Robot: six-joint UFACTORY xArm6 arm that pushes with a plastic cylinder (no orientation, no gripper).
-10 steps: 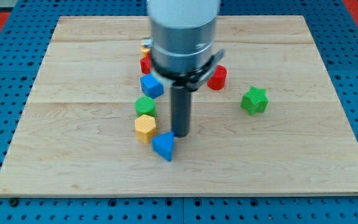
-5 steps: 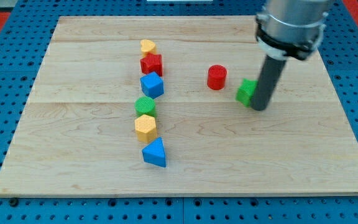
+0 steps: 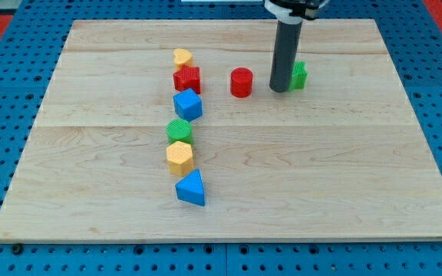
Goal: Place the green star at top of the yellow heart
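— Fingers? None on this arm; it ended in a dark rod, so nothing could stand apart or clamp. In the camera view my tip (image 3: 279,90) rested on the wooden board (image 3: 344,176), toward the view's top, right of centre.

— And the green star?

— It (image 3: 299,74) sat just beside the rod at about two o'clock from my tip, partly hidden behind the rod; whether they touched I could not tell. The red cylinder (image 3: 241,82) stood near my tip at nine o'clock.

— Where was the yellow heart?

— It (image 3: 182,57) lay well apart from the star, off at about ten o'clock from my tip, at the head of a column of blocks. Touching it at six o'clock was the red star (image 3: 187,79).

— And below that?

— A blue cube-like block (image 3: 188,104) came next, then a green cylinder (image 3: 179,129) at six o'clock of it, with a yellow hexagon (image 3: 179,157) touching that. A blue triangle (image 3: 192,188) closed the column toward the view's bottom.
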